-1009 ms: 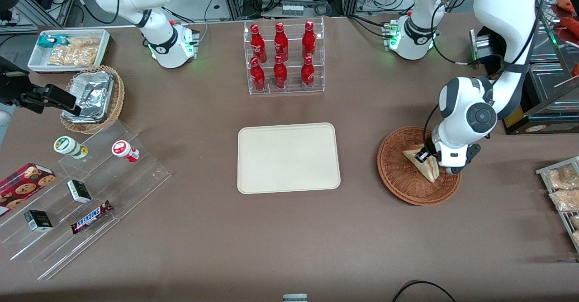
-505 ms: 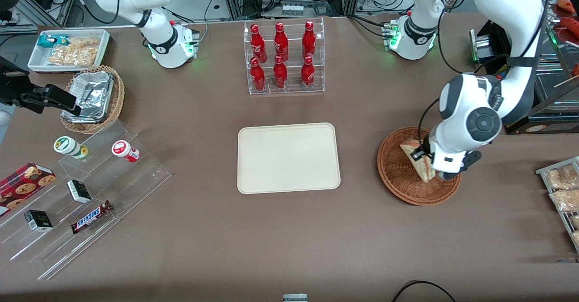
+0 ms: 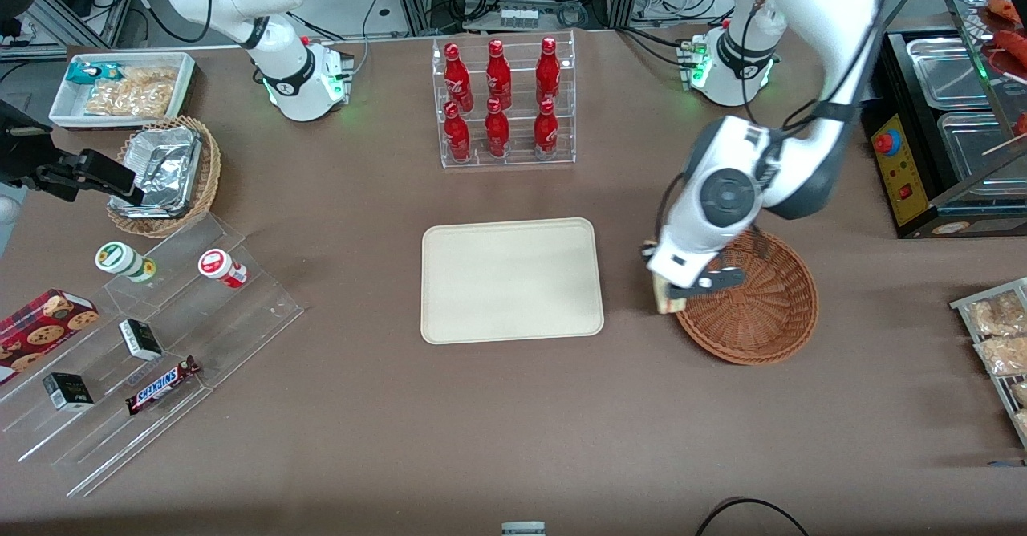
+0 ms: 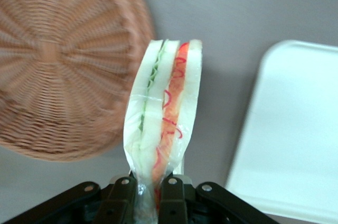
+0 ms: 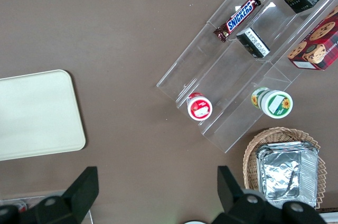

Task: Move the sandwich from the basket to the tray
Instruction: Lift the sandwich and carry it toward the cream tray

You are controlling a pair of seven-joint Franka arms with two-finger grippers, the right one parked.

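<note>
A brown bench [image 3: 513, 424] carried one cream tray [image 3: 511, 280] at its middle and one reddish-brown wicker basket [image 3: 754, 311] toward the working arm's end, the two well apart. One clear rack [image 3: 504, 101] stood farther from the front camera than the tray and held six red bottles [image 3: 497, 128] in two rows of three. Toward the parked arm's end sat one stepped clear stand [image 3: 152, 343] bearing two round-lidded cups [image 3: 221, 267], two dark cartons [image 3: 141, 339] and one Snickers bar [image 3: 163, 384], with one cookie box [image 3: 40, 326] beside them and one tan basket of crumpled foil [image 3: 164, 173] farther from the camera. The working left arm [image 3: 810, 79] reached down from above in a bent pose, its wrist hanging over the basket's rim nearest the tray. Its end effector [image 4: 149, 189] was pinched on the lower end of the one wrapped sandwich [image 4: 163, 105], which hung clear of the basket, over bare bench between basket and tray, its green, orange and red filling edge facing the wrist camera. In the front view only the sandwich's lower corner [image 3: 666, 302] showed beneath the wrist.
</note>
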